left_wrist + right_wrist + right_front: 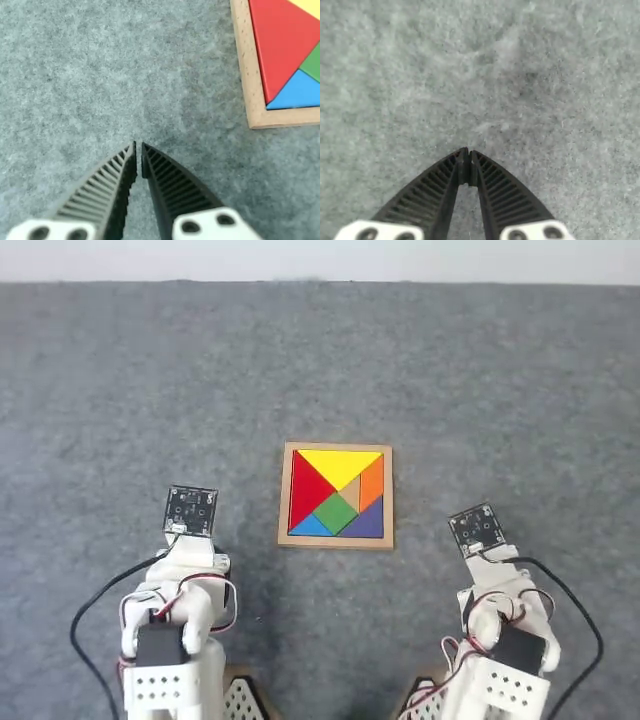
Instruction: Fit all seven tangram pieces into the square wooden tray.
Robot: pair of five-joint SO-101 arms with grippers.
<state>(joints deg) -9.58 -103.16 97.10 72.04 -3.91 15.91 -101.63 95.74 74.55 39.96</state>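
Seeing grey felt tabletop [480, 370] w/ white wall [320, 260] behind; square wooden tray [285, 495] sits centre, tangram pieces [338, 468] filling it. My L arm [185, 585] & R arm [500, 590] sit folded back either side, both jaws closed, empty, above felt.

Counter [120, 370]: grey felt covering. Directly on it: one square wooden tray [336, 542], flat, at centre.

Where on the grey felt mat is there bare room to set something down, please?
The grey felt mat lies bare beyond the square wooden tray and on both its sides. A narrower patch sits between the left arm and right arm. Crowded: the tray, packed with coloured tangram pieces, and around both arms.
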